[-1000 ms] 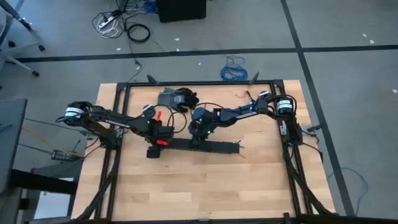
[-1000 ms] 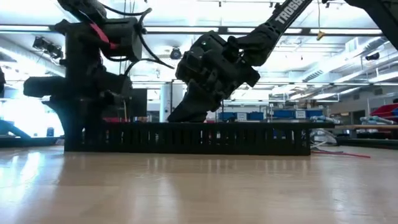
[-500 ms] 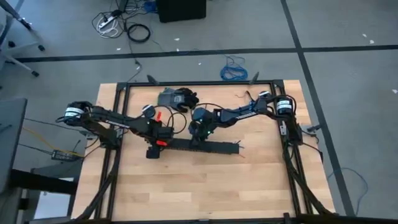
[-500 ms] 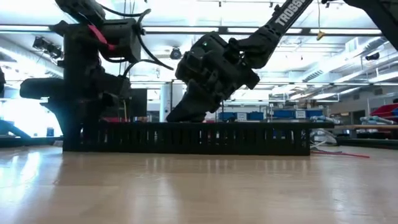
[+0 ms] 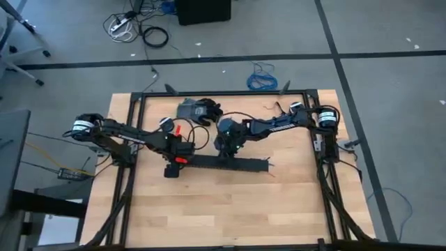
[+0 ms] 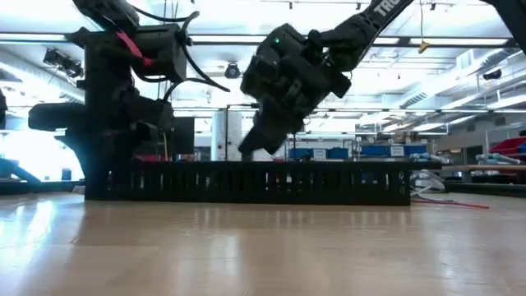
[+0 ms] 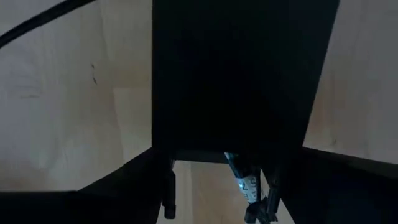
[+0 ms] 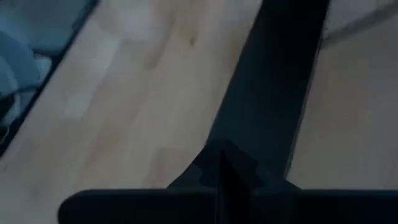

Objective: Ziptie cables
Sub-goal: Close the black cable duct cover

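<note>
Both grippers work the long black slotted strip [image 5: 223, 165]: the left gripper [image 5: 172, 164] sits pressed down at its left end, grip state unclear, while the right gripper [image 6: 265, 146], fingers apparently pinched together, hangs just above its middle. To do well, I judge the left should pin the strip. Thin cables [image 6: 448, 200], reddish and pale, trail from its right end.

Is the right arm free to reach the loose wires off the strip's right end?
Probably yes: the right tool hangs over the strip's middle; the wires lie uncovered on the table past its end.
</note>
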`<state>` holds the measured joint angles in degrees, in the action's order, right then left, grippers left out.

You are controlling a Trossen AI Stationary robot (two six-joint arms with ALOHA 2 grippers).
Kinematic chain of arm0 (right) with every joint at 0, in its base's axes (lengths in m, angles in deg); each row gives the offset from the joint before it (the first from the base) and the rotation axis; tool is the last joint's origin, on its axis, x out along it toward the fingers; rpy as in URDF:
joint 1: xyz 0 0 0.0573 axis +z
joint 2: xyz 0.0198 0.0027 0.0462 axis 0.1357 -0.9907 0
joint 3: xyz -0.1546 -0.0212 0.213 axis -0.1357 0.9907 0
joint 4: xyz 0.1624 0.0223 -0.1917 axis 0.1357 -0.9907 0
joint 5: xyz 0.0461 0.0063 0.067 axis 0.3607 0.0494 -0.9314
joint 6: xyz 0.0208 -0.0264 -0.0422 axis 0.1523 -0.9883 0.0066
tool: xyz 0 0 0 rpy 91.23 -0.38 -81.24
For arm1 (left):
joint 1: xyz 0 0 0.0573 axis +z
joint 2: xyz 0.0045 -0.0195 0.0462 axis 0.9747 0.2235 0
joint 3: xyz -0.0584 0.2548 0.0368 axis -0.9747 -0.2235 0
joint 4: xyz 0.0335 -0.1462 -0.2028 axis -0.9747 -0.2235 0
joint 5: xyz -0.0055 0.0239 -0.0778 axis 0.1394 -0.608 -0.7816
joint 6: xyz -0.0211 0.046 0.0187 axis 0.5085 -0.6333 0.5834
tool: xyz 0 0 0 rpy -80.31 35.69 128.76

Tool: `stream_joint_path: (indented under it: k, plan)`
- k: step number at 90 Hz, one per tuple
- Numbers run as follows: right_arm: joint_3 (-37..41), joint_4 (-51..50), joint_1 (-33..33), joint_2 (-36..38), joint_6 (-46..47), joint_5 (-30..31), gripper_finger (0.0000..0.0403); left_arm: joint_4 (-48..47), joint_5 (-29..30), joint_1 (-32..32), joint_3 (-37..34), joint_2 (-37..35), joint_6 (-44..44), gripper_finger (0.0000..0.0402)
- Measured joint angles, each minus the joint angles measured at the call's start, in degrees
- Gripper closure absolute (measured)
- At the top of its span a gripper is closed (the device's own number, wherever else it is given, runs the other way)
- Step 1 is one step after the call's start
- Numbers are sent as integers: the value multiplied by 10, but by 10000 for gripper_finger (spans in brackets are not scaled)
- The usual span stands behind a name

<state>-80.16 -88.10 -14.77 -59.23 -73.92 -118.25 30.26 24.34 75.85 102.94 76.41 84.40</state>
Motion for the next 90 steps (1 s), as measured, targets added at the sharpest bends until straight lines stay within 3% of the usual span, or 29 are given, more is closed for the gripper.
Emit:
stream_joint_path:
  k: [45,90]
  plan:
    - [-2,113,-11,-58,18,-24,402,2,0,0,0,0,-1,153]
    - [-3,78,-10,-55,19,-27,403,-26,-15,0,-20,-35,-3,142]
